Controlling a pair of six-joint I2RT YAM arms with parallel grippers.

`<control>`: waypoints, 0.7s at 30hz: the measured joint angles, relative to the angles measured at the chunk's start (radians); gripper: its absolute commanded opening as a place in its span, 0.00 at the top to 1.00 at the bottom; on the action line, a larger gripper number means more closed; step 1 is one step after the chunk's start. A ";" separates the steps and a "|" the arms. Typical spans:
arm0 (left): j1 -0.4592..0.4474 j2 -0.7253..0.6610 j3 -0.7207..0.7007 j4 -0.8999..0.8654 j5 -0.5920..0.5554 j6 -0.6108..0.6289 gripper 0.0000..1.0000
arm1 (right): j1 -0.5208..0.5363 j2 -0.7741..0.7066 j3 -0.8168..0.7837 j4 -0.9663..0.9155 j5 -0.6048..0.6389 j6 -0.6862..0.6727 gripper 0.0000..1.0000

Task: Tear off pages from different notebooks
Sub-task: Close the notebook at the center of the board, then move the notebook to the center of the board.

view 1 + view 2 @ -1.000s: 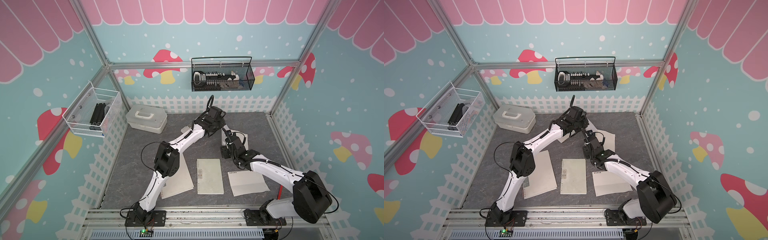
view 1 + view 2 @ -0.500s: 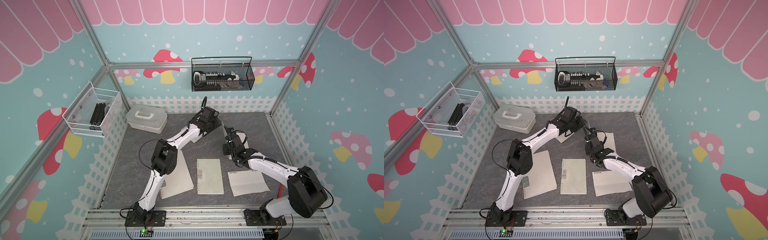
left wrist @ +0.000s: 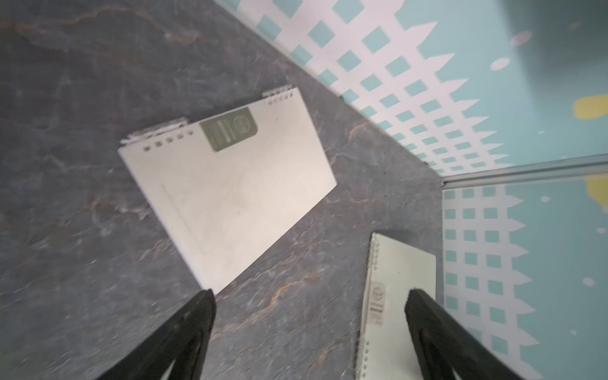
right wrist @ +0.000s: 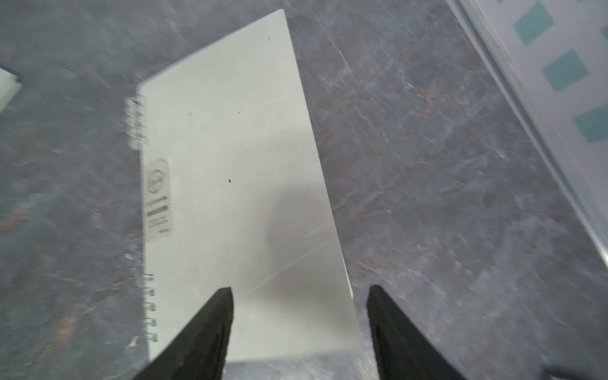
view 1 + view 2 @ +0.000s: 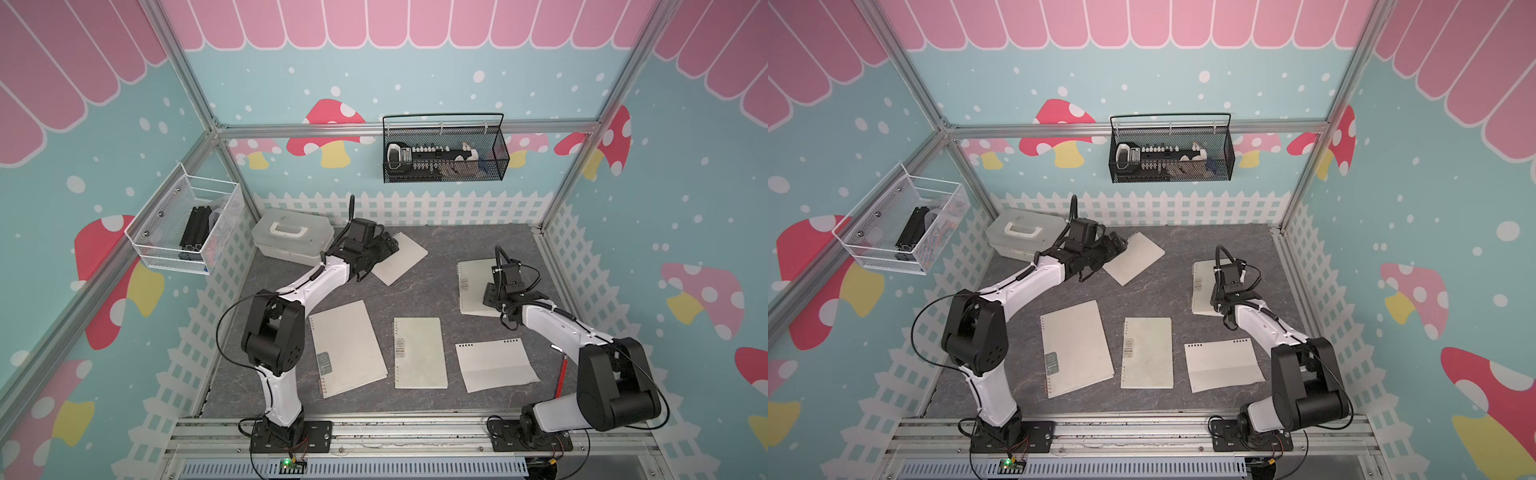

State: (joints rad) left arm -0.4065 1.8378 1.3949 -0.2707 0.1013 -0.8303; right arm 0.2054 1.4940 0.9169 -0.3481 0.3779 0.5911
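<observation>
Grey mat (image 5: 415, 291): four notebooks (image 5: 419, 353) flat, one torn page (image 5: 494, 365) front right beside the middle one. Left gripper (image 3: 309, 296) jaws apart, empty, by far notebook (image 3: 230, 184). Right gripper (image 4: 299, 289) jaws apart, empty, above edge of right notebook (image 4: 237, 164). Risk: unpinned book slides; jaws pinch cover, not sheet.

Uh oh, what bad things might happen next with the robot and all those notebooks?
1. The left hand and right hand are open, so nothing pins the back notebook; tugging a page may drag the whole notebook.
2. The loose page lies beside the right arm; a sweep might crumple it.
3. Ragged scraps at that notebook's coil hint the next page might tear unevenly.
</observation>
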 measured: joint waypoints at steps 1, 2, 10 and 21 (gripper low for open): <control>-0.002 -0.019 -0.054 0.003 -0.001 0.011 0.07 | 0.012 0.017 0.027 -0.036 0.018 -0.007 0.04; -0.007 -0.036 -0.105 0.008 -0.006 0.021 0.06 | 0.028 0.025 0.041 -0.060 0.032 -0.011 0.03; -0.021 -0.171 -0.428 0.015 -0.027 0.042 0.07 | 0.209 0.253 0.134 -0.090 -0.001 -0.040 0.11; -0.101 -0.274 -0.494 0.061 -0.032 0.041 0.06 | 0.140 0.465 0.333 -0.045 -0.017 -0.094 0.55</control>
State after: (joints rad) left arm -0.5079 1.5639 0.9005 -0.2096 0.0689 -0.7895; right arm 0.3458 1.9591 1.2495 -0.3935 0.3607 0.4969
